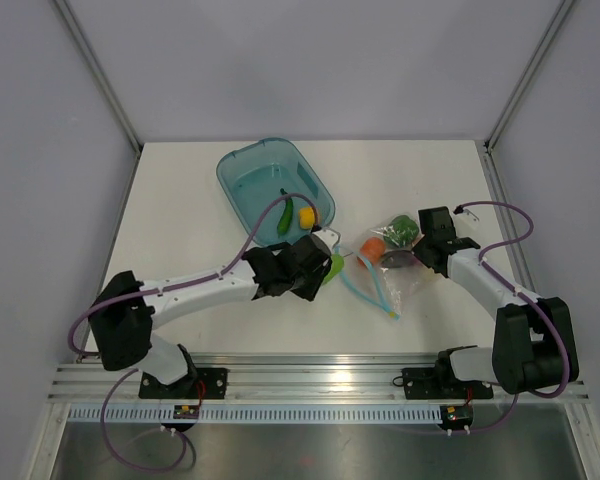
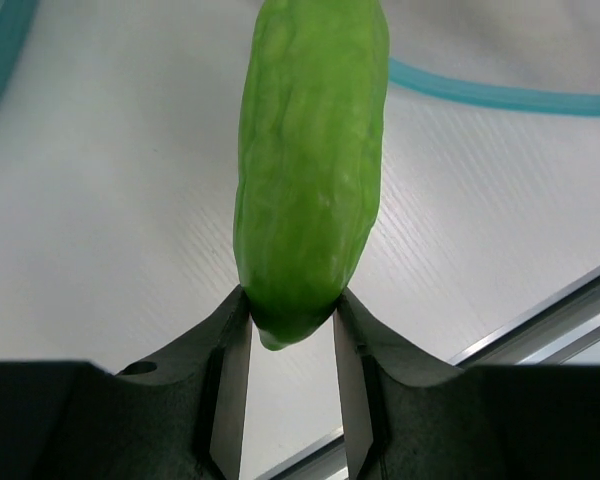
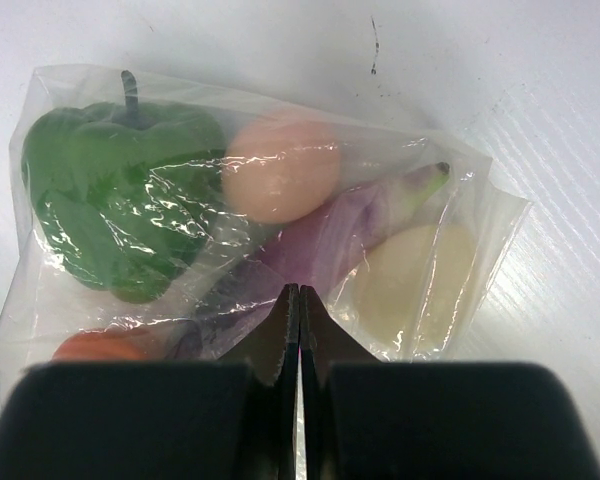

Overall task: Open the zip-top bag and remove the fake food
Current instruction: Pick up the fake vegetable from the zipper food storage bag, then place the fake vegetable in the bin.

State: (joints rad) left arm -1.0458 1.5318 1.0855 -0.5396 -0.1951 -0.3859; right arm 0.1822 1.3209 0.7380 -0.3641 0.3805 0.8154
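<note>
Zip-top bag (image 3: 70, 290) first: your right gripper (image 3: 298, 300) has its jaws pressed flat together, with the tips lying over the near part of the clear, crinkly film. The wrist view is too close to show whether a fold of plastic is pinched between them.

Just beyond those tips, a purple eggplant (image 3: 340, 230) lies slantwise inside the bag, with a pale whitish piece (image 3: 415, 275) beside it on the right. A peach-coloured round piece (image 3: 280, 170) sits further in. A green pepper (image 3: 120, 190) with a dark stem fills the left side, and an orange-red piece (image 3: 95, 347) shows at the lower left corner.

From above, the bag (image 1: 405, 285) lies on the white table (image 1: 180, 220), right of centre. Its light teal zip strip (image 1: 365, 290) loops loosely on the side facing your left arm, and the right gripper (image 1: 408, 258) is at its other side.

Your left gripper (image 2: 291, 300) is clamped on the blunt end of a green cucumber (image 2: 310, 150), which has bumpy, glossy skin and points straight out from the jaws. It is outside the bag, with the zip strip (image 2: 500, 97) lying just past it.

Beyond the left gripper (image 1: 318, 258) sits a translucent teal tub (image 1: 242, 160) holding a slim green piece (image 1: 284, 215) and a yellow lemon (image 1: 308, 216).
</note>
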